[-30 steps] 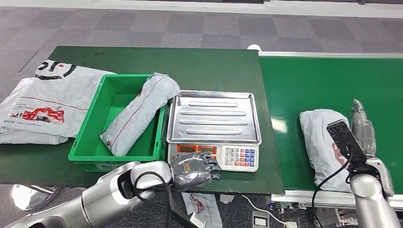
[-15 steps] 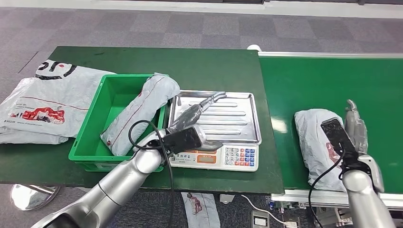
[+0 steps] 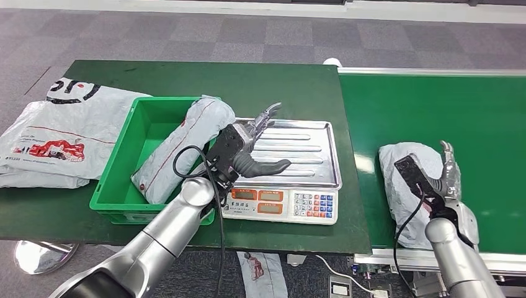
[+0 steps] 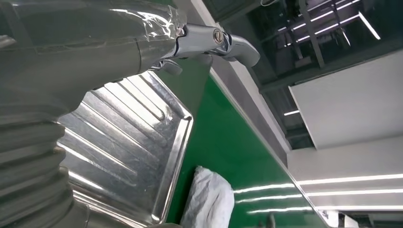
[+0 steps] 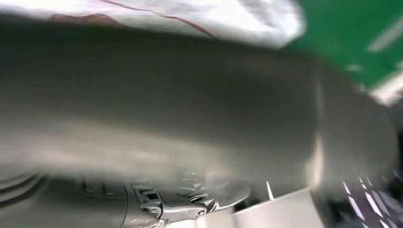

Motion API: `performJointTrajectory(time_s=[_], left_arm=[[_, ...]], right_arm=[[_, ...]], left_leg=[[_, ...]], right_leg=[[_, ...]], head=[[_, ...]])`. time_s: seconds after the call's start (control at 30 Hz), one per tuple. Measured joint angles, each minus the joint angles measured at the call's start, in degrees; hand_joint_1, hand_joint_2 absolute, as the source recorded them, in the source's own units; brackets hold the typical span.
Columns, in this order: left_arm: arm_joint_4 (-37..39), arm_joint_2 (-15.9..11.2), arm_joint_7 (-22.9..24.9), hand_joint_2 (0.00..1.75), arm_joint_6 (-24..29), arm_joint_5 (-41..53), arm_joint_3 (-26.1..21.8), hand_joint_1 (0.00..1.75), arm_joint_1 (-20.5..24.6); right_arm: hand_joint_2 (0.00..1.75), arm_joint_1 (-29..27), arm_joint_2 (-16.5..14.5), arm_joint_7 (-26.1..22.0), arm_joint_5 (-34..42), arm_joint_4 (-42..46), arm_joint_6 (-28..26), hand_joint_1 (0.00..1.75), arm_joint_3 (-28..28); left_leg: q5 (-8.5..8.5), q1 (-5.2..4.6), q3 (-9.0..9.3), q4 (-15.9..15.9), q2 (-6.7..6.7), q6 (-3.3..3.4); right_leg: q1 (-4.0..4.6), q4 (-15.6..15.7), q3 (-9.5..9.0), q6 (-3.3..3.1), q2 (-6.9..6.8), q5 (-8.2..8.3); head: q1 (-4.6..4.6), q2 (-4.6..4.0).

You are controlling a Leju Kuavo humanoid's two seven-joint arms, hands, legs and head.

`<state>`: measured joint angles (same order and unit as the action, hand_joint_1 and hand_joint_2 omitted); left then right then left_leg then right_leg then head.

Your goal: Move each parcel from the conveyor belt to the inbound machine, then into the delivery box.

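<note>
A grey parcel (image 3: 404, 186) lies on the green conveyor belt (image 3: 434, 105) near its front edge; the left wrist view shows the parcel (image 4: 209, 199) beyond the tray. My right hand (image 3: 445, 180) lies against the parcel's right side, fingers straight and pointing away from me, with no grasp visible. The right wrist view is blurred, with the parcel (image 5: 190, 14) just beyond the hand. My left hand (image 3: 251, 146) hovers over the left part of the scale's steel tray (image 3: 298, 155), fingers spread, holding nothing. A second grey parcel (image 3: 180, 149) leans in the green box (image 3: 118, 186).
The scale's keypad and display (image 3: 279, 203) face me at the table's front. Flat white printed bags (image 3: 56, 133) lie left of the box. Another bag (image 3: 260, 270) lies on the floor below the table. Dark green tabletop (image 3: 248, 84) stretches behind the scale.
My left arm rose from below the table's front edge to above the scale tray, and its hand opened. The belt parcel and my right hand shifted slightly left.
</note>
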<state>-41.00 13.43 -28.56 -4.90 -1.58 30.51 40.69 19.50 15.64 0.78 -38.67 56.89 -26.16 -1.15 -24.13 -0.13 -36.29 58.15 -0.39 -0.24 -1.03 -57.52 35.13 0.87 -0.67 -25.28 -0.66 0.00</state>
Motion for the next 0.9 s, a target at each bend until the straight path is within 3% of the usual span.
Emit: performJointTrajectory(time_s=[0.37, 0.53, 0.7, 0.83, 0.9], left_arm=[[4.7, 0.3, -2.4, 1.75, 4.6, -0.7, -0.1, 0.0, 0.4], [4.5, -0.2, -2.4, 1.75, 5.1, -1.2, -0.1, 0.0, 0.2], [3.2, -1.1, -2.4, 1.75, 5.6, -1.9, -0.2, 0.0, -0.6], [2.5, -1.8, -2.4, 1.75, 5.7, -2.0, -0.2, 0.0, -1.1], [2.2, -2.0, -2.4, 1.75, 5.9, -2.2, -0.2, 0.0, -1.3]], right_arm=[[1.75, 0.1, -0.6, 8.0, -10.0, -10.6, 11.8, 0.0, -2.1], [1.75, -0.6, 0.4, 12.3, -13.1, -10.6, 19.7, 0.0, -3.1], [1.75, -2.3, 2.6, 13.0, -12.4, -7.9, 27.5, 0.0, -3.7], [1.75, -3.1, 3.8, 12.6, -11.6, -6.1, 30.5, 1.75, -4.1], [1.75, -3.3, 4.3, 12.3, -11.3, -5.5, 31.6, 1.75, -4.2]], left_leg=[[-0.01, 0.0, -0.01, 0.0, 0.0, 0.0], [-0.01, 0.0, 0.0, 0.0, -0.05, 0.0], [-0.02, -0.01, 0.0, 0.0, -0.11, 0.02], [-0.02, -0.01, 0.0, 0.0, -0.13, 0.03], [-0.02, -0.01, 0.01, 0.0, -0.14, 0.03]], right_leg=[[0.0, 0.0, 0.0, 0.0, 0.0, 0.0], [-0.01, 0.0, -0.01, 0.02, -0.06, -0.01], [-0.01, 0.0, -0.05, 0.03, -0.1, -0.03], [-0.01, 0.0, -0.08, 0.04, -0.13, -0.04], [-0.01, 0.0, -0.09, 0.04, -0.14, -0.04]], head=[[0.0, 0.0], [0.0, 0.0], [0.0, 0.0], [0.0, 0.0], [0.0, 0.0]])
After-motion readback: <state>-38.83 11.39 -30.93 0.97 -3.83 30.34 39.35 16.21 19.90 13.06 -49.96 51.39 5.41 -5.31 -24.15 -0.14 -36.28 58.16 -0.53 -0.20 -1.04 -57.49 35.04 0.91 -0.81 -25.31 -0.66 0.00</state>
